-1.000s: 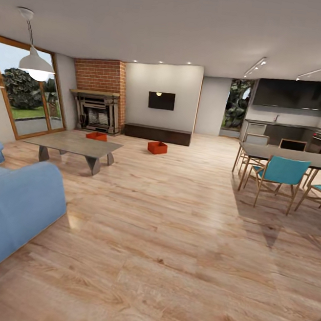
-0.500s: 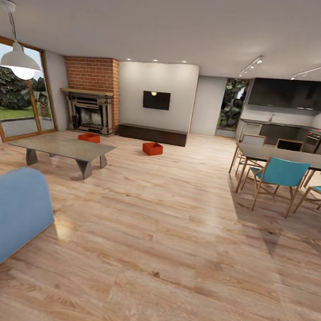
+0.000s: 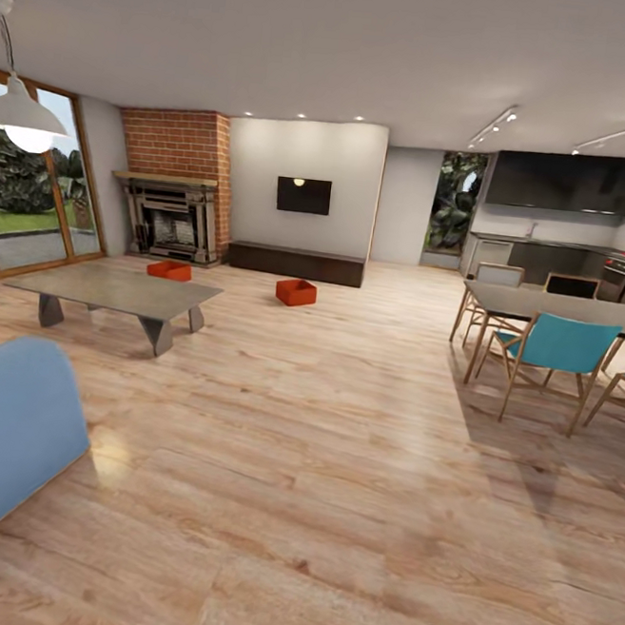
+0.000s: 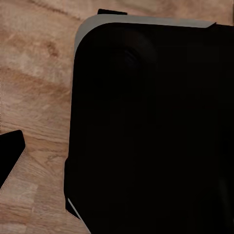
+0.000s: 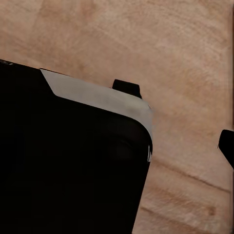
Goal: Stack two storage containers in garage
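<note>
Floor (image 3: 317, 466) of light planks is lying open ahead, so driving straight between sofa (image 3: 4, 436) and dining table (image 3: 561, 310) is best. Both bins (image 3: 296, 292) (image 3: 168, 269) are sitting far off near the fireplace (image 3: 173, 218). Fingers' state I cannot tell.

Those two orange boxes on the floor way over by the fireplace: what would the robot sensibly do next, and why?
Probably keep rolling forward toward the nearer container. Both it and the second container sit far off on the wood floor, one before the dark cabinet, one behind the coffee table, well out of arm's reach.
</note>
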Available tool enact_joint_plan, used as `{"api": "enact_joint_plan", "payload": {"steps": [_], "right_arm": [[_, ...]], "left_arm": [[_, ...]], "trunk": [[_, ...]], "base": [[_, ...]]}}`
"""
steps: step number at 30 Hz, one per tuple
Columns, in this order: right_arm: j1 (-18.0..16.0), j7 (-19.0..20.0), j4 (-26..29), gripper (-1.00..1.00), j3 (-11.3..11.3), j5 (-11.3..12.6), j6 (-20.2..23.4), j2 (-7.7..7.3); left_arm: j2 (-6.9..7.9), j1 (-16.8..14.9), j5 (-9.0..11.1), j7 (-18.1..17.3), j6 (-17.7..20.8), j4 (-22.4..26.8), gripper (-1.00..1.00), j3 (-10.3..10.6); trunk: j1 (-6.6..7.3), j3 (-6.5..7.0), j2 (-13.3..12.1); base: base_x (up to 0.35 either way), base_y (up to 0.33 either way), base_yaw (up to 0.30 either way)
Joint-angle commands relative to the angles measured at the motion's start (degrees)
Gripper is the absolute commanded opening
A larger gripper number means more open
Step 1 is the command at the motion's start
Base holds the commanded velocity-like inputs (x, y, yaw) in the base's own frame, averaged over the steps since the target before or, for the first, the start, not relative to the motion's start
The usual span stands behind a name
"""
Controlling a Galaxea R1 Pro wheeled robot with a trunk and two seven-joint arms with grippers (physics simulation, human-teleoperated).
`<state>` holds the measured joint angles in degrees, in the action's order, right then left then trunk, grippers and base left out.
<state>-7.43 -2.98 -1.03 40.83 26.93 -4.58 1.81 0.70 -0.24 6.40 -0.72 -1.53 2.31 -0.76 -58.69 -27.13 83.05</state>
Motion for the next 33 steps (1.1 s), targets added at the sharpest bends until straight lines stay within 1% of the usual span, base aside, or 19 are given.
{"api": "enact_joint_plan", "payload": {"steps": [1,33], "right_arm": [[-0.04,-0.1,-0.11,1.0,0.48,0.49,-0.24,0.04],[-0.04,-0.1,-0.11,1.0,0.48,0.49,-0.25,-0.05]], "left_arm": [[0.0,-0.02,0.54,-0.08,-0.14,-0.03,1.0,-0.03],[0.0,-0.02,0.55,-0.06,-0.09,-0.03,1.0,-0.03]], "trunk": [[-0.03,-0.06,0.02],[-0.03,-0.06,0.02]], "base": [[0.322,0.0,0.0],[0.322,0.0,0.0]]}}
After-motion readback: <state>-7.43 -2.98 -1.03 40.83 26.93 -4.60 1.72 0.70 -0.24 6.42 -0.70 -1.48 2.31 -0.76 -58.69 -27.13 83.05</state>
